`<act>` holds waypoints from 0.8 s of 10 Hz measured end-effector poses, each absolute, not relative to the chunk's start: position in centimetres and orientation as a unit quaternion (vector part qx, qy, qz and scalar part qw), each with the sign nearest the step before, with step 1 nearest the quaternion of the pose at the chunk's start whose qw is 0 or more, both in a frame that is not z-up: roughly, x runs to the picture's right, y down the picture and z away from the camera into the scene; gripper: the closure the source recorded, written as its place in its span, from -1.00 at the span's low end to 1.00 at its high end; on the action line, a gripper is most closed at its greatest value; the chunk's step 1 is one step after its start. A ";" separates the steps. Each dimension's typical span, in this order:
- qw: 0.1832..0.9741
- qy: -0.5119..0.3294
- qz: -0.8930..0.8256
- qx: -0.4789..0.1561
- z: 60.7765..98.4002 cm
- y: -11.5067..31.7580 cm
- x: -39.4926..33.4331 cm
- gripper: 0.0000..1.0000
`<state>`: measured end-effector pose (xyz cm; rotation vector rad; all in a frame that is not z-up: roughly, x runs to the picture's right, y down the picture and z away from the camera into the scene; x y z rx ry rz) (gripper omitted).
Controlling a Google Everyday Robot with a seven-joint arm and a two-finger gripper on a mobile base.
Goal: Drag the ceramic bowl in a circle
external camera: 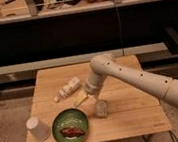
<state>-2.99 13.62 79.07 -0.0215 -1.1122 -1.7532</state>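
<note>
Wooden counter (135, 114) before dark shelving (76, 34); the ceramic bowl (70, 126) (green, reddish food inside) sits at the counter's seven o'clock, beside a white paper cup (37, 128); the tool (81, 100) hangs near the bowl's one o'clock; whether it is wide or narrow I cannot tell.
</note>
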 end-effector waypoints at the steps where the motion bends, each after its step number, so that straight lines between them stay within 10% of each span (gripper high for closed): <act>1: 0.502 -0.456 -0.735 -0.003 79.5 13.7 -2.9 -0.60; 8: 0.480 -0.474 -0.739 -0.007 81.9 17.6 -3.8 -0.60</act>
